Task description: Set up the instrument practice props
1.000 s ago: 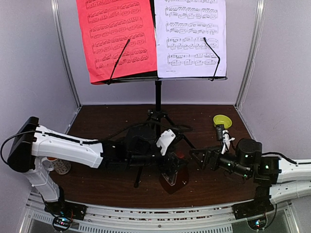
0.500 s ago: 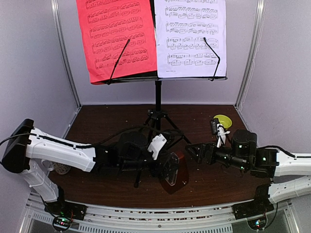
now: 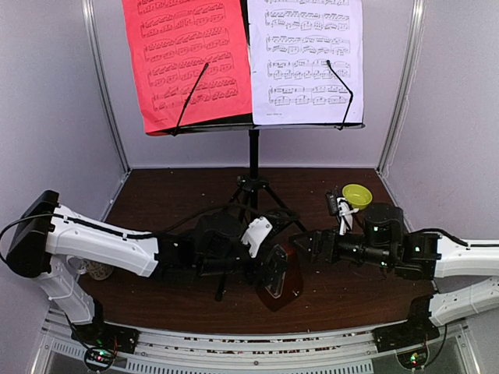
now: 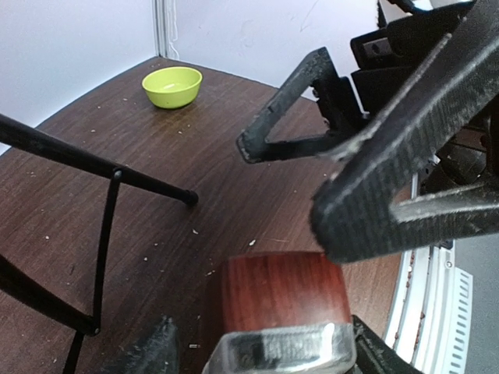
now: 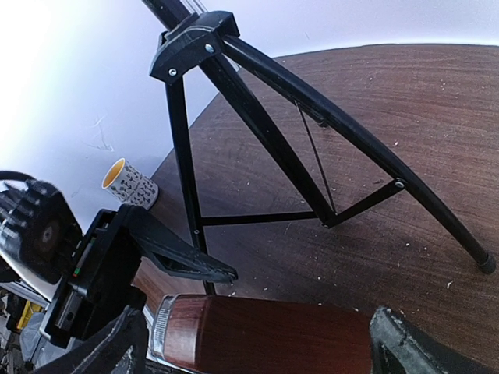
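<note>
One brown metronome point(image 3: 282, 271) sits near the front middle of the table point(image 3: 171, 195), just ahead of the tripod feet, between two grippers; the left gripper point(image 3: 269, 265) has its jaws on either side of it, and whether they press it I cannot tell; the right gripper point(image 3: 308, 248) stands spread wide, its fingers flanking the same wooden body. Behind rises one black music stand point(image 3: 253, 152), bearing two sheets: one red sheet point(image 3: 187, 54) on the left, one white sheet point(image 3: 306, 54) on the right, each under one wire holder. One yellow-green bowl point(image 3: 357, 194) lies at the right rear; one patterned mug point(image 5: 129, 185) stands by the left arm.
</note>
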Robot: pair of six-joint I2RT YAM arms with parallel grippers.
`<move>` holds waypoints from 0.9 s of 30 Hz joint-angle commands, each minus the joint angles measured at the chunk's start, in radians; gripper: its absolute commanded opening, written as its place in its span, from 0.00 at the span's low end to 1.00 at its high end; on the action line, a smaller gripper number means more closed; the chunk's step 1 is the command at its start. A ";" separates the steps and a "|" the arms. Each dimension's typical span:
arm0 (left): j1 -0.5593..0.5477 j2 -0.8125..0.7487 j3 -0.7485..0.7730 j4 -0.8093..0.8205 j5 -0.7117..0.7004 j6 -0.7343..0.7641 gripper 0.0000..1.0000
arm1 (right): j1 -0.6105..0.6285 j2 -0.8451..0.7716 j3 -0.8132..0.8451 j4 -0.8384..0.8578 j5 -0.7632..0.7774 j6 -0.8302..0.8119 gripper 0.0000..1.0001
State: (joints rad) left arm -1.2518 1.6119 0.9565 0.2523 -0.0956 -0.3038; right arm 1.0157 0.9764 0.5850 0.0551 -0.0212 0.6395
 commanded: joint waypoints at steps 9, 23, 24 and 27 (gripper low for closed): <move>0.029 0.016 0.029 0.015 0.129 0.128 0.50 | -0.027 -0.007 0.015 0.012 -0.059 0.026 1.00; 0.052 -0.062 -0.025 0.017 0.175 0.166 0.69 | -0.028 0.074 0.019 0.071 -0.144 0.065 0.95; 0.052 -0.066 -0.031 0.024 0.170 0.157 0.68 | -0.028 0.078 0.019 0.072 -0.144 0.064 0.95; 0.052 -0.072 -0.043 0.051 0.163 0.133 0.67 | -0.029 0.088 0.021 0.070 -0.147 0.063 0.95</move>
State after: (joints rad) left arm -1.2049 1.5707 0.9367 0.2390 0.0814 -0.1333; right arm 0.9913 1.0554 0.5850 0.0952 -0.1493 0.6888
